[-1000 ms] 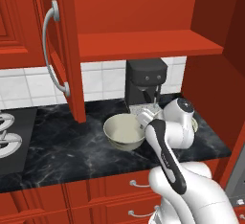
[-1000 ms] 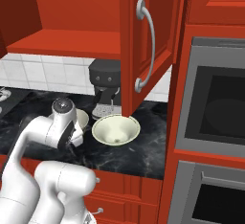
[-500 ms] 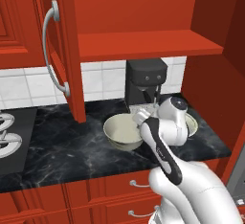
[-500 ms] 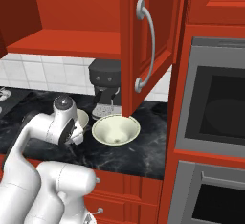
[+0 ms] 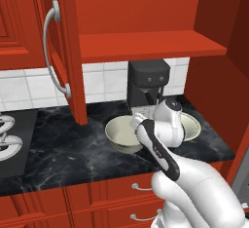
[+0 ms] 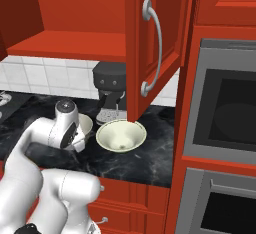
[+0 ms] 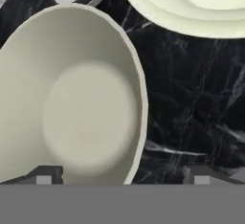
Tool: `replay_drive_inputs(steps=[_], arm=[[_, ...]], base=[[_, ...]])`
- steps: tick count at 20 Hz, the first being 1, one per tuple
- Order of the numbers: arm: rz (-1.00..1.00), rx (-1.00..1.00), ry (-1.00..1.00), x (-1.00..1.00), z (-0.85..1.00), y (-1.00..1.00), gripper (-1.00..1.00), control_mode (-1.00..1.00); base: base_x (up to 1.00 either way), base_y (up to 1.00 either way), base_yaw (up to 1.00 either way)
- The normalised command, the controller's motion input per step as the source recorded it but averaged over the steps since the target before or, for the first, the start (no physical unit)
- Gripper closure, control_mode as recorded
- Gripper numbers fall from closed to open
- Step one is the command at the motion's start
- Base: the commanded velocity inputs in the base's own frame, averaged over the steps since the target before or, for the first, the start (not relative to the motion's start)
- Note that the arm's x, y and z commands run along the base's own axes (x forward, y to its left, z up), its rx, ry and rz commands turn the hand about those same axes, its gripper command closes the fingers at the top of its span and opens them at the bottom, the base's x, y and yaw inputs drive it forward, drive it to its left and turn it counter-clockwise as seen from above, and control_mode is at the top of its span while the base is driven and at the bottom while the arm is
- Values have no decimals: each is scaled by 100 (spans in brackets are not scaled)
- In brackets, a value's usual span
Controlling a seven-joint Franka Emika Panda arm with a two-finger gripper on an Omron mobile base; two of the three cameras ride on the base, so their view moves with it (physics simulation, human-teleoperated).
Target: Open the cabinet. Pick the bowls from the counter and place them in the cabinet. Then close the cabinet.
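Observation:
The cabinet stands open, its left door (image 5: 61,51) and right door (image 6: 155,43) swung out, and its red shelf (image 5: 146,44) is bare. On the black counter (image 5: 73,149) sit both bowls. The deeper bowl (image 5: 120,134) (image 7: 72,103) is on the left. The wider bowl (image 5: 193,124) (image 6: 121,135) (image 7: 191,3), with a greenish rim, is on the right. My gripper (image 7: 123,177) is open and hangs low over the deeper bowl's right rim. One fingertip (image 7: 45,175) is above the bowl's inside, the other (image 7: 201,175) above the counter outside it. It holds nothing.
A black coffee machine (image 5: 148,83) stands against the tiled wall right behind the bowls. A stove (image 5: 9,139) lies at the left, and a built-in oven (image 6: 225,108) fills the right side. Red drawers (image 5: 112,188) run below the counter edge.
The hand has eased a little to the left, closer over the deeper bowl. Bowls and cabinet doors have not moved.

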Motion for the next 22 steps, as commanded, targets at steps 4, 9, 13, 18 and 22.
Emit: replay_drive_inputs(steps=[4, 9, 13, 18, 22], arm=[[0, 0, 0, 11, -75, 23, -100, -100], [0, 0, -1, 24, -90, 19, 100, -100], [2, 0, -6, 19, -84, 3, 100, -100], [3, 0, -5, 12, -73, 0, 100, -100], [-3, 0, 0, -48, -7, -6, 100, -100]], base=[[0, 0, 0], [0, 0, 0], [0, 0, 0], [0, 0, 0], [0, 0, 0]])
